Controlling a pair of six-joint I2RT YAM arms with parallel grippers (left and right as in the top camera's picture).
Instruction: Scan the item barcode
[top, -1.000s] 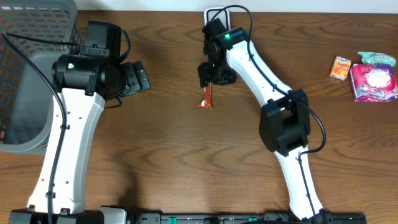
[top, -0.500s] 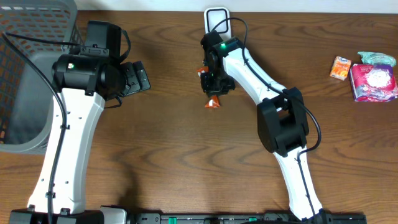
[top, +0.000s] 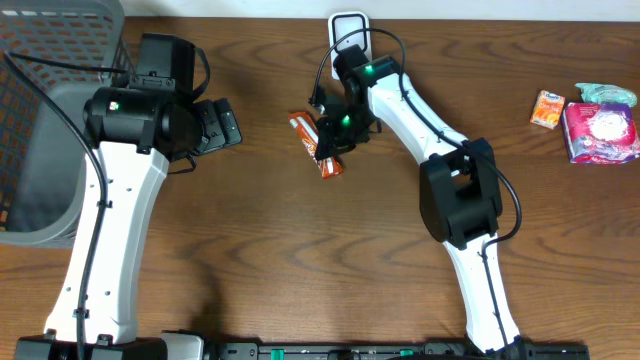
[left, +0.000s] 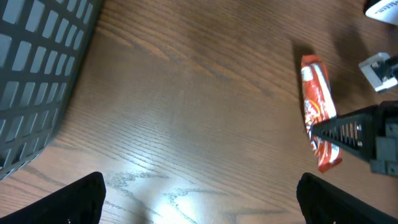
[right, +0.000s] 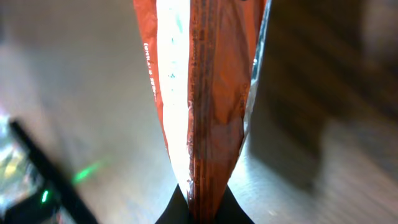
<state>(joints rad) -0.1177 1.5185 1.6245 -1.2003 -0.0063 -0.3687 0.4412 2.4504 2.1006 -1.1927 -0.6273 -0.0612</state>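
The wooden table (top: 250, 250) carries a grey basket (top: 40, 60) at its far left. Beside the basket, the left gripper (top: 228, 124) has its fingers wide apart and holds nothing. The right gripper (top: 327, 140) is clamped on the orange packet (top: 303, 126) at mid-table, near the white scanner (top: 348, 22). Small snacks (top: 598, 122) lie far right.

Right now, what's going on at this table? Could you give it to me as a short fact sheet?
Held item: orange snack packet
Right fingers: shut on the packet
Left fingers: open, holding nothing
Far edge: white device, likely the scanner
Left side: grey basket
Right side: small orange box and pink pack, untouched
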